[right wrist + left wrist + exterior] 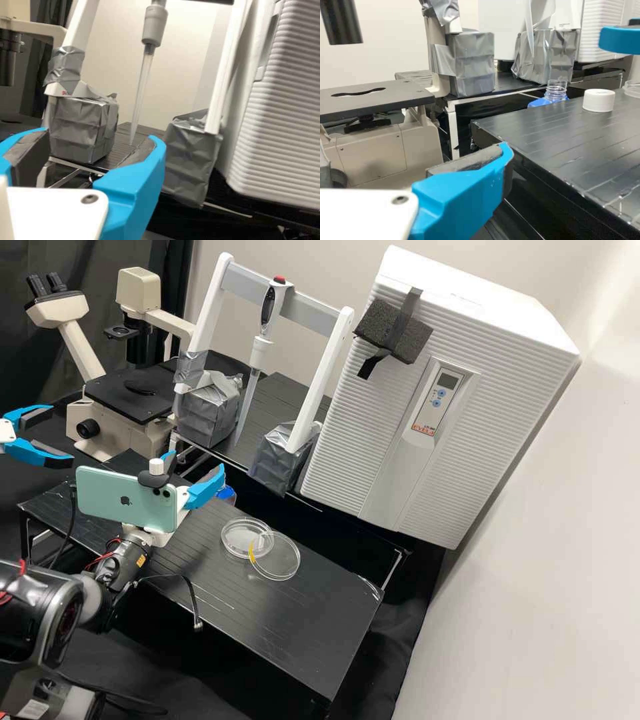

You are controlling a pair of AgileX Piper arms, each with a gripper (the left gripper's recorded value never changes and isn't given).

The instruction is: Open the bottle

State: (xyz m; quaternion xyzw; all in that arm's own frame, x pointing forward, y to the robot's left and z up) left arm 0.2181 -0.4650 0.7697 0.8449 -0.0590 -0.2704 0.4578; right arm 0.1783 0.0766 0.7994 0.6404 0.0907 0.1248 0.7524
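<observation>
The bottle (555,92) stands uncapped, its clear threaded neck bare, just past the bench (560,145) edge, right of centre in the left wrist view. Its white cap (598,100) lies on the bench close by. In the high view the right claw (199,465) hangs left of centre, wide and holding nothing, just beside the bottle. The left claw (60,435), at the left edge, is wide too, well apart from the bottle. Overlapping petri dishes (261,547) lie mid-bench.

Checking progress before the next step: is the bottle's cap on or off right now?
Off. The bottle shows a bare threaded neck, and the white cap lies apart from it on the black bench.
</observation>
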